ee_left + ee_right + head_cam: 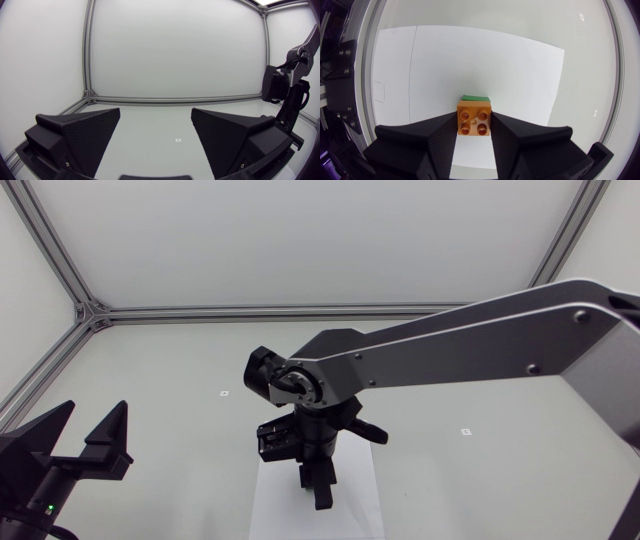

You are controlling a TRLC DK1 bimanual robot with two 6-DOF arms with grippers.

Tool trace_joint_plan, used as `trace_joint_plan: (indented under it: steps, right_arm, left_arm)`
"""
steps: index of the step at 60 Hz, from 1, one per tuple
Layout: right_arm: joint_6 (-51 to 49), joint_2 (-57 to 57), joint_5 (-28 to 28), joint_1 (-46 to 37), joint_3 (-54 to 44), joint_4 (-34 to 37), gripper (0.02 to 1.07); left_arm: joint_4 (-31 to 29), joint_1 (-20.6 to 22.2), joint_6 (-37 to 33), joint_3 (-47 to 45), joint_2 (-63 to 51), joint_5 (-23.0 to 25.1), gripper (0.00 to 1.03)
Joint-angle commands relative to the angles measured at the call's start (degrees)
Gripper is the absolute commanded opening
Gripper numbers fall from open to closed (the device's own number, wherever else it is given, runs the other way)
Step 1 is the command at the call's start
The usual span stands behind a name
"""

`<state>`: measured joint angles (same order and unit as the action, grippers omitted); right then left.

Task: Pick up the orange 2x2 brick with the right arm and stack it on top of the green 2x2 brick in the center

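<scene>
In the right wrist view the orange 2x2 brick (pixel 474 119) sits studs-up between my right gripper's (pixel 474 124) fingers, and both fingers press its sides. A strip of the green 2x2 brick (pixel 475 98) shows just past the orange brick's far edge, underneath it. Whether the two bricks touch I cannot tell. From above, the right gripper (pixel 317 485) points down over the white sheet (pixel 358 505) at the table's centre and hides both bricks. My left gripper (pixel 88 428) stands open and empty at the near left.
The white sheet (pixel 470 60) lies flat around the bricks. Small markers are on the table (pixel 225 393), (pixel 465 431). An aluminium frame (pixel 95 312) runs along the far and left edges. The right arm (pixel 287 95) shows beside the left gripper (pixel 155 127).
</scene>
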<state>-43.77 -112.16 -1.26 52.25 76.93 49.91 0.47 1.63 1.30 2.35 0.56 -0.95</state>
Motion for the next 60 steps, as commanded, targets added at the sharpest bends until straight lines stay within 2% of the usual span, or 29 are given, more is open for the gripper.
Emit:
trace_joint_plan:
  steps: [1, 27, 46, 60]
  right_arm:
    - [-0.9, -3.6, -0.4, -1.1, -2.7, 1.0, 0.08]
    - [2.0, -2.7, -0.7, 0.3, -7.0, -1.6, 0.08]
    - [2.0, -7.5, -0.1, 0.5, -4.4, -0.4, 0.08]
    - [1.7, -6.2, -1.4, -1.2, -4.4, 0.1, 0.08]
  left_arm:
    - [-0.6, 0.0, -0.3, -2.3, 0.3, 0.2, 0.99]
    - [-0.6, 0.0, -0.3, -2.3, 0.3, 0.2, 0.99]
    - [-0.6, 0.0, -0.3, -2.3, 0.3, 0.2, 0.99]
    - [-0.6, 0.0, -0.3, -2.3, 0.3, 0.2, 0.99]
